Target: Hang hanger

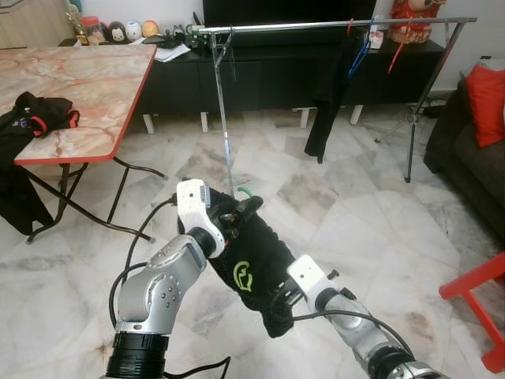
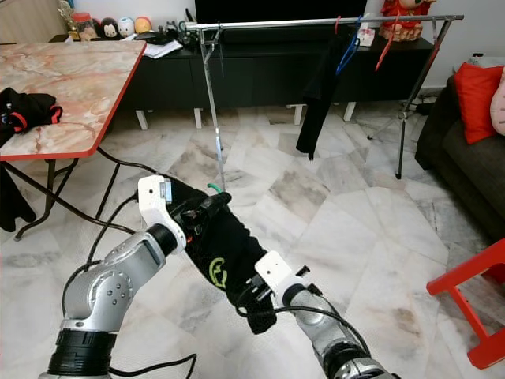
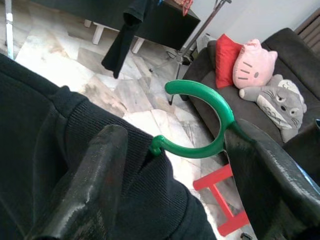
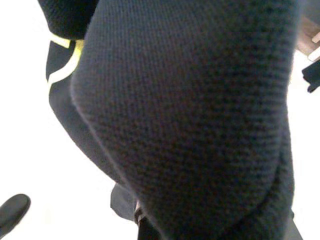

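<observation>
Black knit garment (image 1: pixel 252 264) is draping between both arms, left gripper (image 1: pixel 237 212) pinching its green hanger hook (image 3: pixel 200 117), right gripper (image 1: pixel 278 304) seemingly clamping the hem; clothes rail (image 1: pixel 331 26) standing well apart, so fabric risks sliding off mid-carry.

This is a living room in a home. The floor is polished marble tile (image 1: pixel 355 213), pale with grey and brown veins. A long, low black media cabinet (image 1: pixel 268 75) runs along the far wall under a dark screen, with small figurines (image 1: pixel 118 31) at its left end. A dark grey fabric sofa (image 1: pixel 465 150) with a red cushion (image 1: pixel 485 103) stands on the right, and soft toys (image 3: pixel 272 80) lie on it. A folding counter with a pink marble-pattern top and red edge (image 1: pixel 79 87) stands on the left. A metal clothes rail (image 1: pixel 331 26) with hanging garments stands mid-room.
</observation>
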